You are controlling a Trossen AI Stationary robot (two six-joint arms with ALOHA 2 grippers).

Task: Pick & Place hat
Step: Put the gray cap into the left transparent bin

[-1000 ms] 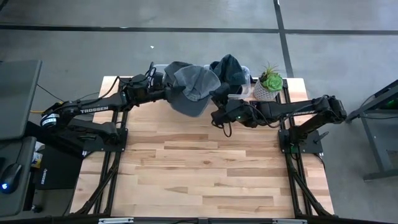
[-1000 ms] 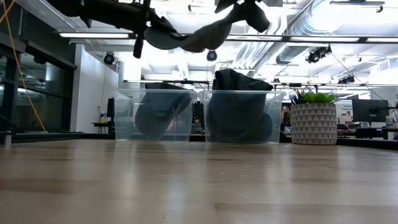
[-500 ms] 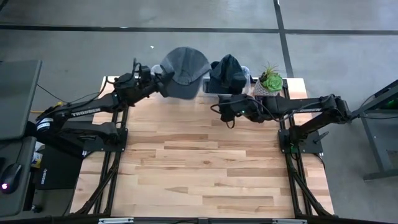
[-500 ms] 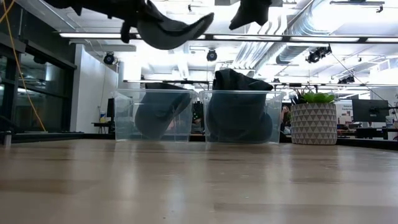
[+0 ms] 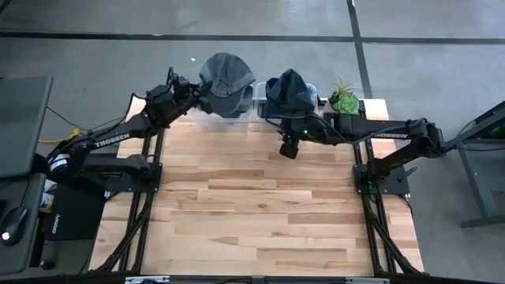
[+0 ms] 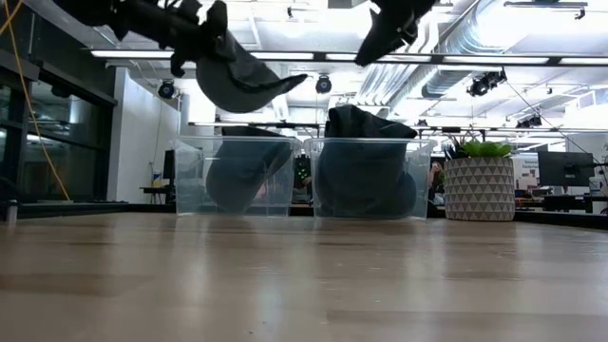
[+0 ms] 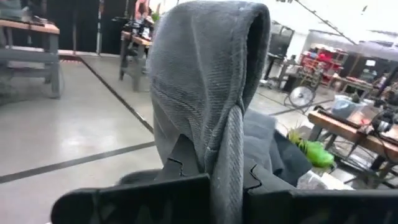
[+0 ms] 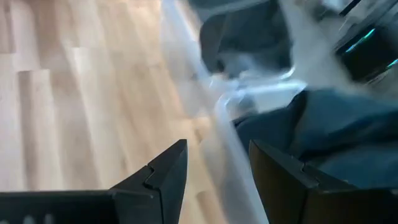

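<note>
My left gripper (image 5: 197, 93) is shut on a grey hat (image 5: 227, 75), which it holds in the air over the left clear bin (image 5: 225, 117) at the table's far edge. In the low view the hat (image 6: 233, 81) is well above that bin (image 6: 233, 176). My right gripper (image 5: 288, 148) is open and empty. It hovers over the wood just near of the right clear bin (image 5: 289, 99), which is piled with dark hats. My left gripper pinches a fold of the hat's grey cloth (image 7: 225, 165) between its two fingers (image 7: 181, 163). It comes from the table's left, slanting toward the far edge. The hat is lifted clear, with its crown (image 7: 205, 68) bulging beyond the fingertips and its brim (image 6: 275, 87) sticking out toward the near side.
Both bins stand side by side along the far edge, and the left one (image 6: 233, 176) holds a dark hat too. A potted plant (image 5: 342, 104) in a white pot sits right of the bins. In the right wrist view the bin's rim (image 8: 224, 106) is close ahead. Bare wood (image 5: 252, 205) lies nearer.
A second ago the hat was stretched between both grippers. The right gripper has let go and drawn slightly toward the right. The left gripper has carried the hat toward the far edge and a little left. The hat now bunches over the left bin.
</note>
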